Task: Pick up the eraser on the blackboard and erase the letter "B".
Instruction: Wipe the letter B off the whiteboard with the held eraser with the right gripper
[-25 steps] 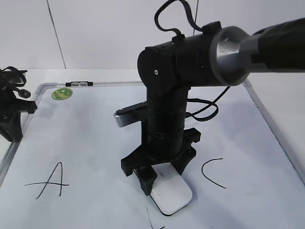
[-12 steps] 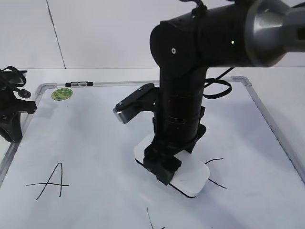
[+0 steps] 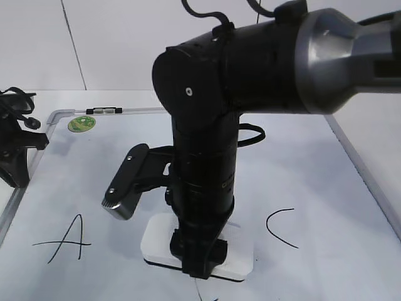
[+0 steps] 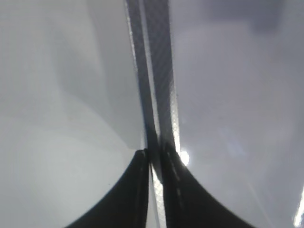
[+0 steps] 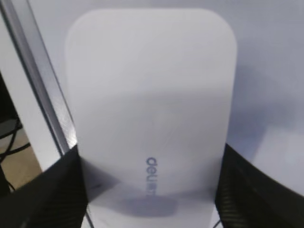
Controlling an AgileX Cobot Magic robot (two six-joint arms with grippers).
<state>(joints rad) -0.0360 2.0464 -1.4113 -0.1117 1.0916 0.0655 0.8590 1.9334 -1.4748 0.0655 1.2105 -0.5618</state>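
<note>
The white eraser lies flat on the blackboard at the bottom centre, between the "A" and the "C". My right gripper comes straight down and is shut on the eraser. In the right wrist view the eraser fills the frame, with black fingers pressed to both its sides. Of the letter "B" only a thin stroke shows below the eraser. My left gripper is at the board's left edge, shut, its tips at the grey frame.
A round green sticker and a small marker clip sit at the board's far left corner. The right arm's large black body hides the board's middle. The board's grey frame runs close by the eraser in the right wrist view.
The right gripper has slid the eraser from near the "C" leftward to the bottom centre, and its wrist has turned. The left gripper has not moved.
</note>
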